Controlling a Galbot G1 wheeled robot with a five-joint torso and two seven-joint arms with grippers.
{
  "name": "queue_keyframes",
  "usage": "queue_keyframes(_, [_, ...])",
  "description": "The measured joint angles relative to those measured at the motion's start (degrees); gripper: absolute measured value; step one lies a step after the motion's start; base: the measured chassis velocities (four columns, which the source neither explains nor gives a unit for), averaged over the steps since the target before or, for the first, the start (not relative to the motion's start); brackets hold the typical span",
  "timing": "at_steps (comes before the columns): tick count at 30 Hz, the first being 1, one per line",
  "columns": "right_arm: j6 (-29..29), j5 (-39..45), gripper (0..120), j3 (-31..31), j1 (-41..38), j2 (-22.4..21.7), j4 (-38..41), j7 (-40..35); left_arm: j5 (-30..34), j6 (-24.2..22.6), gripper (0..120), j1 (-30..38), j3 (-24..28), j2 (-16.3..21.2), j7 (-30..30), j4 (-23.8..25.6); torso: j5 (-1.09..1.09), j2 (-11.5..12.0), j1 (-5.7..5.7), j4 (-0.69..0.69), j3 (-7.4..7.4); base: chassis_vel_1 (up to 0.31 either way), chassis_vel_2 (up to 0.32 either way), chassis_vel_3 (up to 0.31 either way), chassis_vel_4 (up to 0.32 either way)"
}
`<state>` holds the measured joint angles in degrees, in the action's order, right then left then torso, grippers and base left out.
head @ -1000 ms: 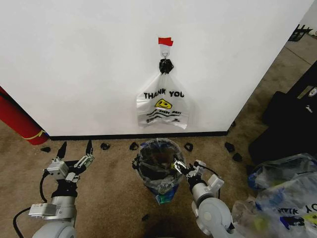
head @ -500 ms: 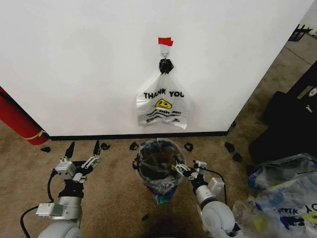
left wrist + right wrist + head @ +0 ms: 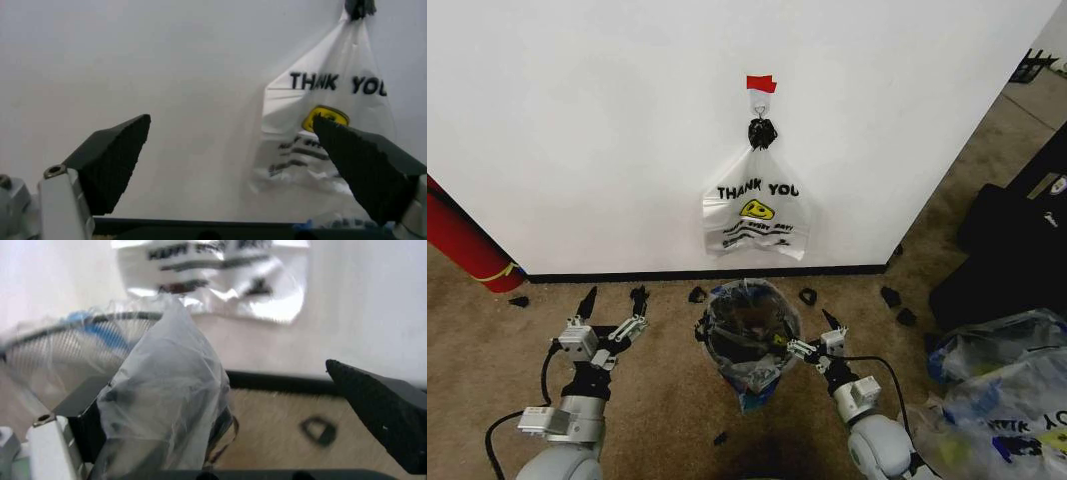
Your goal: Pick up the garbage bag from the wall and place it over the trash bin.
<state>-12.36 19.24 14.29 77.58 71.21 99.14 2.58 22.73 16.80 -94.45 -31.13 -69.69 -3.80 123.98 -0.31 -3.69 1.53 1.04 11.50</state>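
The left end effector hangs spread wide and empty beside the bin, which is already draped by the bag, while the right end effector, also wide, has film across one finger, so pulling away could drag it off.

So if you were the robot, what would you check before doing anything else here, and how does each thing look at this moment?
1. Garbage bag sits in the trash bin: ok; clear plastic lines the mesh.
2. Bag edge folded over the whole rim: cannot tell.
3. Right gripper free of the bag: not ok; it is open beside the bin, but plastic drapes over one finger.
4. Left gripper out of the way: ok; open over the carpet, apart from the bin.
5. Bin upright: ok.
6. THANK YOU bag undisturbed on the wall: ok.
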Motion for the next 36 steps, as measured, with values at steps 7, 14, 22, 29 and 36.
queue_keyframes(7, [12.1, 24.0, 100, -0.2, -0.4, 0.7, 6.5, -5.4, -0.6, -2.5, 96, -2.7, 6.0, 2.0, -0.1, 3.7, 0.00, 0.0, 0.00, -0.01, 0.00, 0.000, 0.000, 0.000, 0.000])
queue_keyframes(14, [14.8, 28.5, 100, 0.1, -0.4, 0.4, 7.9, -7.5, -1.3, -7.6, 97, 1.3, 15.6, 8.6, -1.9, 4.9, 0.00, 0.0, 0.00, 0.01, 0.00, 0.000, 0.000, 0.000, 0.000])
queue_keyframes(22, [15.7, 29.1, 100, 0.4, 0.2, 0.9, 8.3, -9.0, 2.8, -13.6, 97, 14.5, 31.8, 14.9, -5.4, 0.5, 0.01, 0.0, 0.00, 0.01, 0.00, 0.000, 0.000, 0.000, 0.000])
queue_keyframes(29, [16.6, 30.0, 100, 0.6, 0.6, 1.2, 9.2, -10.1, 7.7, -16.5, 97, 22.2, 38.4, 14.1, -7.9, -5.5, 0.00, 0.0, 0.00, 0.01, 0.00, 0.000, 0.000, 0.000, 0.000])
queue_keyframes(36, [17.3, 30.8, 100, 0.0, -0.4, 0.8, 9.4, -10.7, 10.0, -18.2, 97, 24.2, 40.0, 12.5, -9.4, -8.0, 0.01, 0.0, 0.00, -0.01, 0.00, 0.000, 0.000, 0.000, 0.000])
